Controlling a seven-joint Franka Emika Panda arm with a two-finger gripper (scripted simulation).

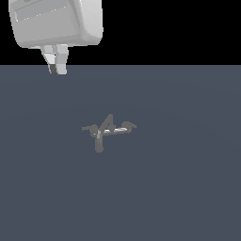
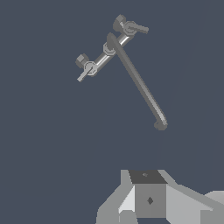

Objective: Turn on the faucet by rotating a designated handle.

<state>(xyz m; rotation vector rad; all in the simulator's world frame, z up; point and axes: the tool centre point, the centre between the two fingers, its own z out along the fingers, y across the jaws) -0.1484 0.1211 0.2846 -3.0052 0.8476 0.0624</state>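
Exterior view: gripper, fingers together and empty, hangs well apart from faucet and handle.

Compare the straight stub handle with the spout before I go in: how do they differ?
The handle is short and thin; the spout is much longer and thicker. The handle runs straight, while the spout hooks over at its tip. The handle sits at one end of the crossbar; the spout leaves it nearer the middle. Both are dull grey metal, and the gripper is well clear of both.
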